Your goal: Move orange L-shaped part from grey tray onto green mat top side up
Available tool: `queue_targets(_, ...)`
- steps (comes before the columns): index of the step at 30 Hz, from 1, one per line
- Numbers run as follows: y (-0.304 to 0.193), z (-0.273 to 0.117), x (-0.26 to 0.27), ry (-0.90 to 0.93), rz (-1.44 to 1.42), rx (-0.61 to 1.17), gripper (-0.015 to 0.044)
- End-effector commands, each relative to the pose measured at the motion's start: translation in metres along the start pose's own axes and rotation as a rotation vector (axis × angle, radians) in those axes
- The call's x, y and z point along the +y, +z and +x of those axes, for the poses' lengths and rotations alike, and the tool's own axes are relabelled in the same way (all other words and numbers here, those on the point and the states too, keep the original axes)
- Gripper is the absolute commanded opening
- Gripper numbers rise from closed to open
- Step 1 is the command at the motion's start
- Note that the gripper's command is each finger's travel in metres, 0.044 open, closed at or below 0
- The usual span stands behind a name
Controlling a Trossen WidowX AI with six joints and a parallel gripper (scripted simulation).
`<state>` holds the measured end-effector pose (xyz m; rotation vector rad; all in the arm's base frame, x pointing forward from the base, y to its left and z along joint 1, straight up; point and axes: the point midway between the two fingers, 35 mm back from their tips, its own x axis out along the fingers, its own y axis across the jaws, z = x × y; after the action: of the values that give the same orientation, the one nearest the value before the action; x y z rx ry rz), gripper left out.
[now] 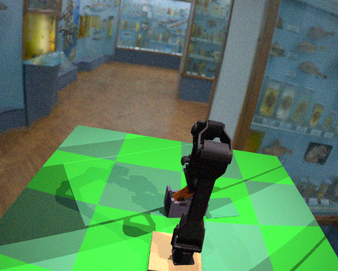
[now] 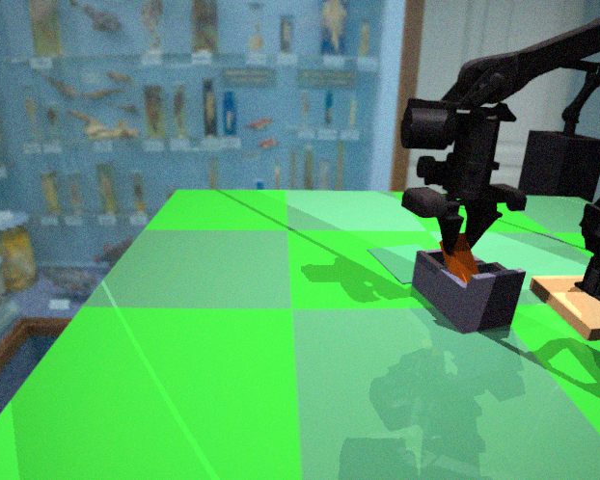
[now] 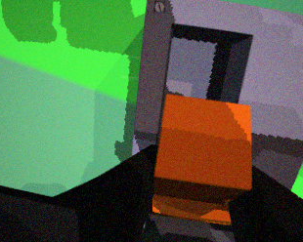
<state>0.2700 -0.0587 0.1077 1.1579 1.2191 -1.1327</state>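
Nearest the top view's camera, a pale wooden base board [image 1: 160,251] [image 2: 574,314] carries the foot of the black arm [image 1: 202,192] [image 2: 517,72]. The arm reaches out over the grey tray [image 1: 177,209] [image 2: 440,299] [image 3: 279,59], which stands on the green-patterned table top [image 1: 280,204] [image 2: 186,361].

The gripper [image 1: 191,189] [image 2: 458,248] [image 3: 194,160] points downward above the tray. Its fingers are closed on the raised end of the orange part [image 1: 183,192] [image 2: 460,263] [image 3: 205,141], one finger on each side.

The part is tilted: the gripped end stands above the tray rim, and the body slopes down to the notch in the tray wall. Whether the lower end bears on the pocket floor cannot be told. In the wrist view, the pocket [image 3: 191,63] is partly uncovered beyond the part, with its side walls and a patch of its floor visible. The part is not seated flush.

Beside the tray, the thin green mat [image 1: 223,207] [image 2: 394,258] lies flat on the table top; the part is off the mat.

Beyond the table, a brown floor [image 1: 119,87] extends to a glass-fronted display case [image 1: 151,26] containing rows of small specimens. In the exterior view, jars [image 2: 11,245] with yellowish contents stand below shelved specimens [image 2: 106,188]. Their details are blurred.
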Motion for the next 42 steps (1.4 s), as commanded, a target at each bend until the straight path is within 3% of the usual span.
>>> queue_targets(1, 0.0, -0.009, 0.0, 0.004, 0.004, -0.002, 0.0)
queue_targets(42, 0.0, -0.067, 0.0, 0.003, 0.005, -0.002, 0.0)
